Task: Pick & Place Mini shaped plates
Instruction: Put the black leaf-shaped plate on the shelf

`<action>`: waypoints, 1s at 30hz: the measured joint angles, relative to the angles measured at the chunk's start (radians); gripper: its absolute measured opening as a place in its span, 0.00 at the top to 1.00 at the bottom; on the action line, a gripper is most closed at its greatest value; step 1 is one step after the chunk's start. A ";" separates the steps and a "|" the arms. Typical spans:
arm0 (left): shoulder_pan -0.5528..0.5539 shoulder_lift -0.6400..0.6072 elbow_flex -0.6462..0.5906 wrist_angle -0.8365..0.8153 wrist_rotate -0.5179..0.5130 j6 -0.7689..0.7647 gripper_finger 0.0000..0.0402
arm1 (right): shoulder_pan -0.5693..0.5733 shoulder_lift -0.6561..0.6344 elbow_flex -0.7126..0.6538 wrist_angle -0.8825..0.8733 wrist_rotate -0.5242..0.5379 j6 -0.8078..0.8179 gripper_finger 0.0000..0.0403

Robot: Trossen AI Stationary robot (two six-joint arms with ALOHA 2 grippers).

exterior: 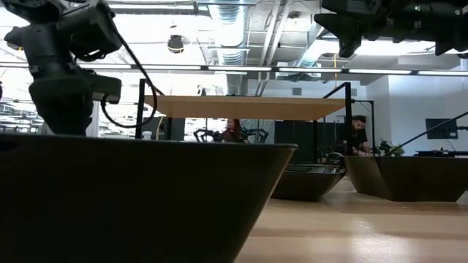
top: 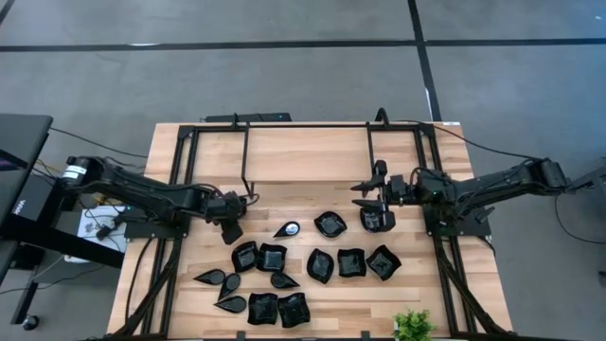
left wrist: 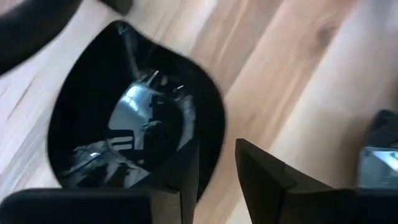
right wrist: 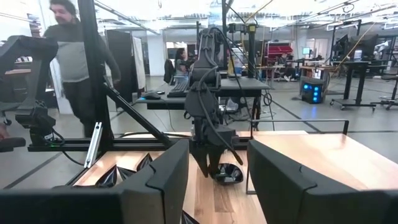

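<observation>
Several glossy black mini plates (top: 320,265) lie flat on the wooden table, in square, wavy-round and teardrop shapes. My left gripper (top: 230,228) points down over the table's left half, open. In the left wrist view it (left wrist: 216,163) straddles the rim of a rounded plate with a pointed end (left wrist: 93,106): one finger over its hollow, one over bare wood. I cannot tell whether it touches the plate. My right gripper (right wrist: 217,186) is open and level, above a plate (top: 377,221) on the right, with nothing between its fingers.
A small green plant (top: 413,325) stands at the table's near edge on the right. Black frame rails (top: 186,180) run along both sides. One dish's wall (exterior: 146,197) fills the lower left of the low view. A person (right wrist: 68,50) stands beyond the table. Bare wood (top: 303,156) lies at the far side.
</observation>
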 joint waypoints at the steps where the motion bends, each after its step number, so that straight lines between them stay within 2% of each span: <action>1: 0.000 0.006 -0.002 0.002 -0.002 0.000 0.74 | 0.000 0.000 0.000 -0.001 0.000 0.000 0.61; 8: 0.000 0.026 -0.035 0.047 -0.006 -0.002 0.76 | 0.000 0.000 0.000 -0.002 0.000 0.002 0.61; 11: 0.000 0.024 -0.036 0.060 -0.013 -0.003 0.82 | 0.000 0.000 0.000 -0.002 0.000 0.002 0.61; 15: -0.003 0.023 -0.036 0.130 -0.022 -0.006 0.97 | 0.000 0.000 0.000 -0.002 0.000 0.002 0.61; 19: -0.053 0.023 -0.032 0.239 -0.023 -0.027 0.98 | 0.000 0.000 0.000 -0.002 0.000 0.002 0.61; 21: -0.103 0.024 -0.003 0.240 -0.071 -0.027 0.99 | 0.000 0.000 0.000 -0.006 0.000 0.002 0.61; 25: -0.214 0.024 0.083 0.241 -0.248 0.012 0.99 | 0.000 0.000 0.000 -0.017 0.000 0.002 0.61; 30: -0.316 0.023 0.226 0.245 -0.372 0.094 0.99 | 0.000 0.000 0.000 -0.018 0.000 0.036 0.61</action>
